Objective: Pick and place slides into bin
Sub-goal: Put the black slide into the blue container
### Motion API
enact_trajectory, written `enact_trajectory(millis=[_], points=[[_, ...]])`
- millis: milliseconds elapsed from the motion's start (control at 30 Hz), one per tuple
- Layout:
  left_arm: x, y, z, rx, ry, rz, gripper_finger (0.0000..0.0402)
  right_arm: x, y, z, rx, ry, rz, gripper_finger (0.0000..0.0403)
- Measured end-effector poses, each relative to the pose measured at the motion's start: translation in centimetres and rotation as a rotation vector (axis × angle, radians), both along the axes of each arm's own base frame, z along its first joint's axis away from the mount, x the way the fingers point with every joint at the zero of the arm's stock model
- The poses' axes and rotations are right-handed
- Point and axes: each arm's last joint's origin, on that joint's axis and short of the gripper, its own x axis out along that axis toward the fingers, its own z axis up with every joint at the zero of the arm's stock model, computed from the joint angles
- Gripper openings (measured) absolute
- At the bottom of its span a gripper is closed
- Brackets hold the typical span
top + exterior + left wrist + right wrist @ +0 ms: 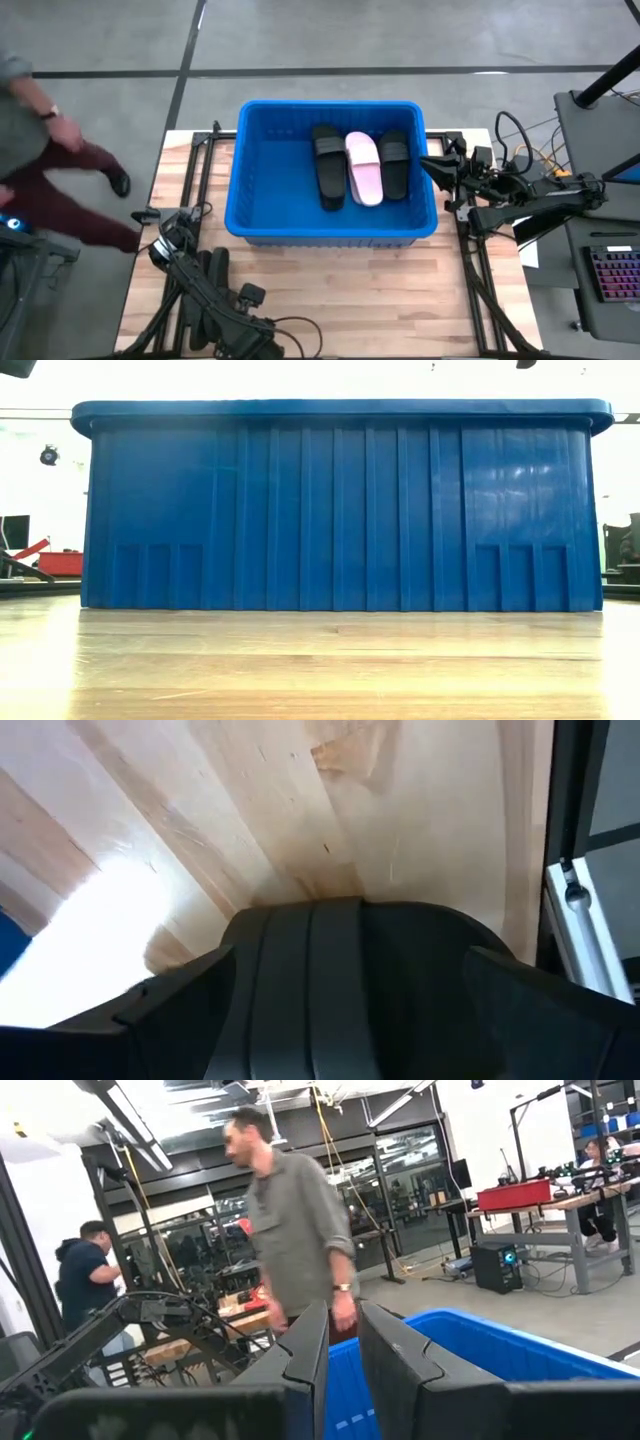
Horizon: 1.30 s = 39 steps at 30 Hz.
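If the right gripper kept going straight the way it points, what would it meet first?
Likely nothing at once: the right gripper points over the blue bin's rim, toward a person beyond the table, though depth is unclear.

Grey concrete floor around a wooden table; glass-walled workshop behind, bright ceiling lights, a workbench with equipment

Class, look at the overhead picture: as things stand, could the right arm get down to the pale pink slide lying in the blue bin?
Probably yes. The pale pink slip-on slide lies uncovered between two black slides in the open-topped bright blue plastic bin, and the right gripper sits at the bin's right wall.
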Motion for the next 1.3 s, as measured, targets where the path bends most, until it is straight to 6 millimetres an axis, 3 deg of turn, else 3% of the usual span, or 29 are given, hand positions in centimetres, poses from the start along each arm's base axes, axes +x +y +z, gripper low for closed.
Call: enact_trajectory(millis=[533, 900, 1300], points=[[-0.9, -0.6, 0.0, 0.001, -0.005, -0.063, 0.0375, 0.0, 0.0, 0.0, -0.002, 0.001, -0.001, 0.0052], [-2.1, 0.5, -2.9, 0.084, 0.103, -0.055, 0.0375, 0.0, 0.0, 0.0, 0.000, 0.001, 0.001, 0.0052], [-2.6, 1.5, -4.5, 0.177, 0.113, -0.102, 0.0375, 0.0, 0.0, -0.1, -0.004, 0.010, 0.000, 0.0052]])
